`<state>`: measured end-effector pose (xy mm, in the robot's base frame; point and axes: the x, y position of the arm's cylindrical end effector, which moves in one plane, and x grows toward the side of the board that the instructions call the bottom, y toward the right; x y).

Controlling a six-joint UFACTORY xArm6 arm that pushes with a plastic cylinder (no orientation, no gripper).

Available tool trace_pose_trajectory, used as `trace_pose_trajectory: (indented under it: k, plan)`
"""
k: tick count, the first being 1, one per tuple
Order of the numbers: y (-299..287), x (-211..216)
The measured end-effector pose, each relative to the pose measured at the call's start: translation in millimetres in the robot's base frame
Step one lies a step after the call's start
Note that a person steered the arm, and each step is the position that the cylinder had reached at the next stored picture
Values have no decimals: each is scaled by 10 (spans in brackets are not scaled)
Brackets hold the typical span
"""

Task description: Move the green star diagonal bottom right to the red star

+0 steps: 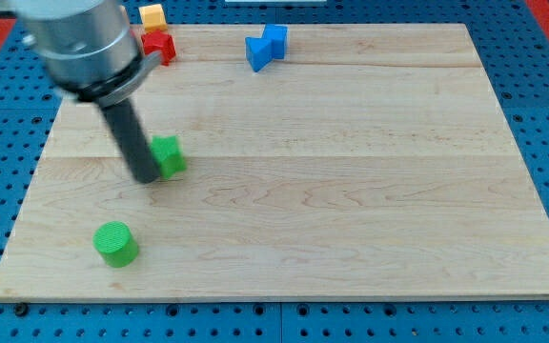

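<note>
Tip [149, 177] touching star [169, 155] left; cylinder [115, 243] below

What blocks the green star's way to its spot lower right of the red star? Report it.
Nothing visible. My tip sits against the green star-shaped block on the view's left; bare wooden board lies between it and the red star-shaped block.

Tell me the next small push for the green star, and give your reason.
Probably a short push toward the view's top. My tip sits against the green star on its left and slightly below, while the red star lies well above at the board's top edge, beside a yellow block. The star needs to travel upward to end just below and right of the red one.
</note>
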<state>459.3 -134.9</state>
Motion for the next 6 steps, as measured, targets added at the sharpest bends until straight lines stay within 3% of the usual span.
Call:
trace_pose_trajectory:
  k: [1,2,3,4,5,6]
  plan:
    - [673,-849]
    - [1371,-1267]
    - [1381,-1248]
    - [1482,-811]
    - [1218,-1414]
    - [1218,-1697]
